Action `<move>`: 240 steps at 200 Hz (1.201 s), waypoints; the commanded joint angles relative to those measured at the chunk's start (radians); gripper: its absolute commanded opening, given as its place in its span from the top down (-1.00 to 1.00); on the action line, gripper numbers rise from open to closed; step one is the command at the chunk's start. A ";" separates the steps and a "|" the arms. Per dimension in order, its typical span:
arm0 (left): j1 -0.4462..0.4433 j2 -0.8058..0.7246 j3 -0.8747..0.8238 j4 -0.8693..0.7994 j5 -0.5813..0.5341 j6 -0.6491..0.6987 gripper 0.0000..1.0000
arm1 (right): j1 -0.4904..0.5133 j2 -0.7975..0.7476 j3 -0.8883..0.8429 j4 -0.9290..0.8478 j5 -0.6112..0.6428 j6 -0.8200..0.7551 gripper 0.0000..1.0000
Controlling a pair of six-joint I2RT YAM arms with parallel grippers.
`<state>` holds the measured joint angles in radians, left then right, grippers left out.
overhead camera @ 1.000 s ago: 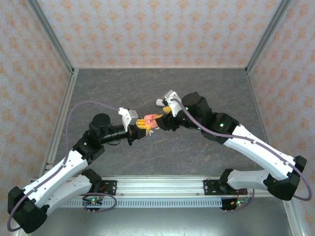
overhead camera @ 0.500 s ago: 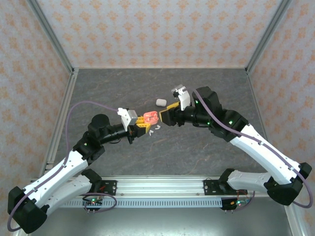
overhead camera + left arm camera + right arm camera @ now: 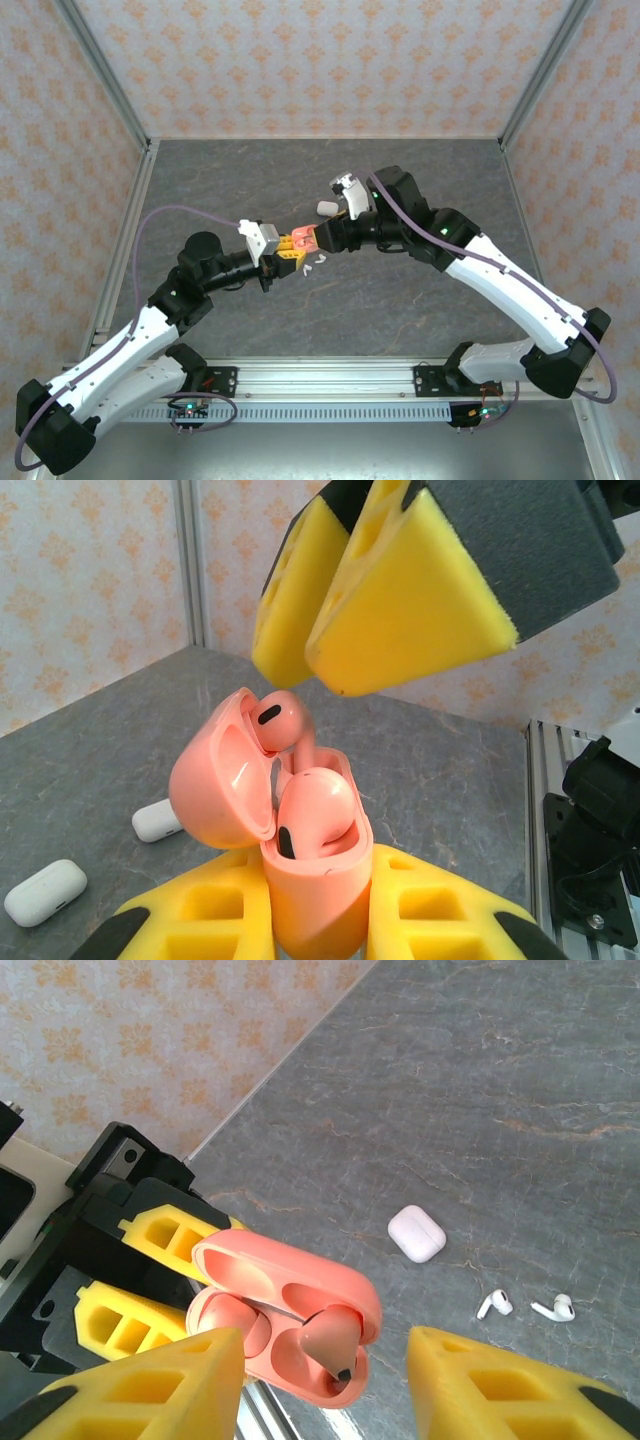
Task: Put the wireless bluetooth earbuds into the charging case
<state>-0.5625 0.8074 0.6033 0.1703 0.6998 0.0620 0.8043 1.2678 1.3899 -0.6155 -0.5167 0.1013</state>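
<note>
Above the middle of the counter (image 3: 400,180), my left hand (image 3: 288,252) was clamped on the salmon-pink charging case (image 3: 310,890), its lid (image 3: 215,780) swung open. One pink earbud (image 3: 315,815) sat in its well. The second pink earbud (image 3: 275,720) stood beside it, stem down, only partly in. My right hand (image 3: 325,1370) hung just over it, fingers apart, gripping nothing. Two white earbuds (image 3: 495,1303) lay on the counter near a white case (image 3: 417,1233).

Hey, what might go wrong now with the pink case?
The upper pink earbud stands high, not seated, in the pink case; a push from the right gripper may flip it out. The lid stands open close by, so a finger could knock it and twist the case in the left gripper.
</note>
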 commanded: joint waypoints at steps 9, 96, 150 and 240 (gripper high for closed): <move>-0.006 -0.007 0.035 0.038 0.024 0.026 1.00 | -0.001 0.008 0.049 -0.026 0.024 -0.001 0.08; -0.008 -0.010 0.038 0.037 0.024 0.026 1.00 | -0.001 0.034 0.055 -0.049 0.053 0.008 0.08; -0.009 -0.011 0.034 0.040 -0.003 0.021 1.00 | -0.001 0.028 0.043 -0.067 0.041 0.006 0.11; -0.009 -0.007 0.031 0.041 -0.030 0.016 1.00 | -0.001 0.013 0.031 -0.065 0.006 0.003 0.11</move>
<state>-0.5632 0.8074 0.6052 0.1703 0.6914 0.0620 0.8043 1.3025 1.4075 -0.6598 -0.4908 0.1017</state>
